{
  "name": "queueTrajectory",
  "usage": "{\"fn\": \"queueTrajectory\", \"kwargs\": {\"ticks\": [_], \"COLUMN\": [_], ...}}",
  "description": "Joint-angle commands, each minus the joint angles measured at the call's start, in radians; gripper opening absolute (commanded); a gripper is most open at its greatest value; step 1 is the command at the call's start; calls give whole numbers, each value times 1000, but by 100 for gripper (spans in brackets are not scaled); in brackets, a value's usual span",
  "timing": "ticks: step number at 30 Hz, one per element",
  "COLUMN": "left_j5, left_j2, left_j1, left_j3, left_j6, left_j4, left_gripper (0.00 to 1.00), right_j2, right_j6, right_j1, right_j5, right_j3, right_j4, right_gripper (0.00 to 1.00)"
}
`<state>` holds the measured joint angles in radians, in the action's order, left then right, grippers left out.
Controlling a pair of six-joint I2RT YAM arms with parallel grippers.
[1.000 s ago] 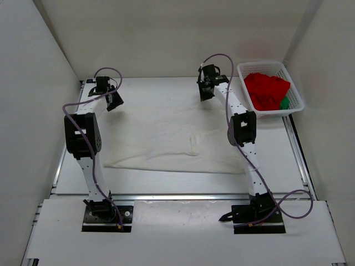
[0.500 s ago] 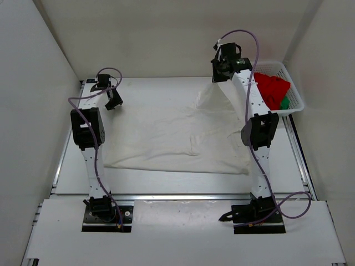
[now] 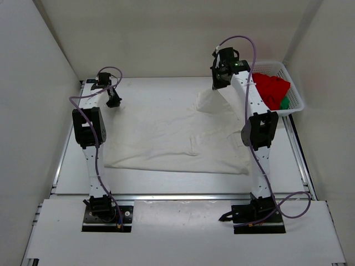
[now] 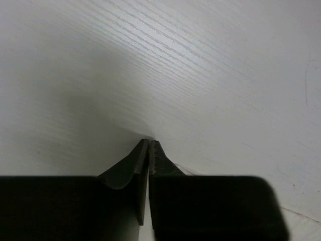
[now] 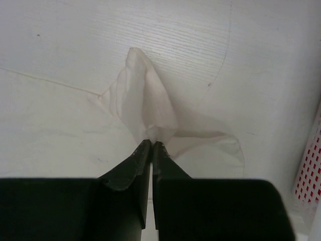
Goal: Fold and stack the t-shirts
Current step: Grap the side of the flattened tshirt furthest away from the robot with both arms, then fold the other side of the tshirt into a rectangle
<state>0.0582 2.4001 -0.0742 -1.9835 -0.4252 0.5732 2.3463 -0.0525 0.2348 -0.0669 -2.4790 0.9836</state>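
Corner of cream shirt (image 3: 166, 133) in right claw (image 5: 151, 143)

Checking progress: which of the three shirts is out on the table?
The cream-white shirt; the red shirt and green shirt lie bunched in the basket.

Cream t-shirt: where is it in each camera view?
Top external: cream t-shirt spread mid-table, far right corner lifted by right tool.
Left wrist: cannot tell; only pale surface beyond left tool.
Right wrist: centre, bunched corner pinched in the tool.
Shared landmark: white mesh basket, at right in top and right wrist views.
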Motion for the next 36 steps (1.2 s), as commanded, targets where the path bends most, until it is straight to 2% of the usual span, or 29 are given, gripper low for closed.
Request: {"fn": "queueTrajectory", "kwargs": {"ticks": [1, 4, 10, 16, 21, 25, 36], "left_j5": [-21, -14, -54, -112, -149, -190, -255], "left_j2": [-35, -93, -191, -343, -450, -531, -771], "left_j1": [-6, -9, -33, -56, -87, -119, -167], "left_j3": [12, 75, 170, 317, 458, 586, 845], "left_j6": [-3, -10, -44, -80, -81, -112, -150], "left_j4": [22, -28, -78, -156, -199, -257, -328], "left_gripper": [10, 0, 0, 0, 0, 0, 0], "right_j2": [-65, -80, -172, -318, -571, -734, -1056], "right_j6": [-1, 0, -4, -4, -47, -64, -142], "right_j1": [-31, -63, -97, -100, -114, -104, -98], "right_j5": [15, 9, -1, 45, 18, 24, 67], "right_j3": [40, 63, 140, 327, 803, 1063, 1463], "right_j4": [3, 9, 17, -14, -212, -313, -408], "right_gripper": [0, 0, 1, 1, 0, 1, 0]}}
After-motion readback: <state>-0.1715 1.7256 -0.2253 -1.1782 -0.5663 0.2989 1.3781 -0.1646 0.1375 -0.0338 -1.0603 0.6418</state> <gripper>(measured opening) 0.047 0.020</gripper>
